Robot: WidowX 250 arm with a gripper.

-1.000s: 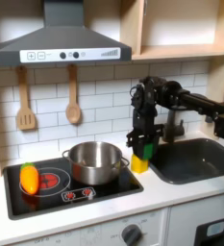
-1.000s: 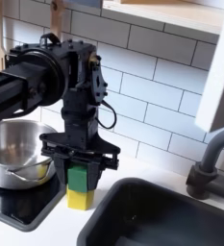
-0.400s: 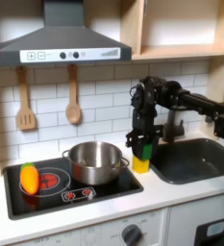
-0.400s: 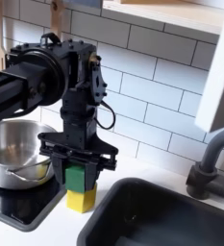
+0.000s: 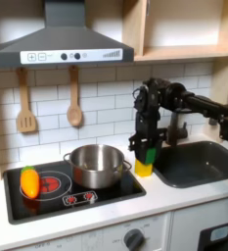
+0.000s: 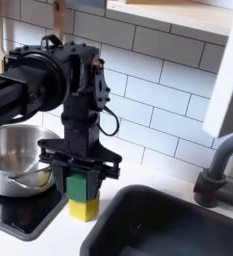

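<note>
Two blocks point(image 6: 82, 196), green on top and yellow below, stand stacked on the counter point(image 5: 174, 196) between the stove point(image 5: 71, 186) and the sink point(image 5: 199, 162), just off the sink's near corner in the second exterior view. The gripper point(image 6: 80, 180) is down over them with a finger on either side of the green block, and looks closed on it, though neither exterior view shows plainly whether the pads truly press or only sit beside it. In the first exterior view the gripper point(image 5: 145, 149) hangs straight down from the arm point(image 5: 189, 101), with the blocks point(image 5: 145, 160) under it. Whether the yellow base rests on the counter or has just cleared it I cannot tell.

On the stove sits a steel pot point(image 5: 96, 165), near the blocks on the first exterior view's left, and an orange toy point(image 5: 28, 181) lies on the left burner. Two wooden utensils point(image 5: 74, 108) hang on the tiles.

Risks, as I judge them: the hold is high on the stack, so a sideways drag could tip it or split green from yellow. A slip towards the sink would drop it into the basin; a swing the other way could knock the pot
</note>
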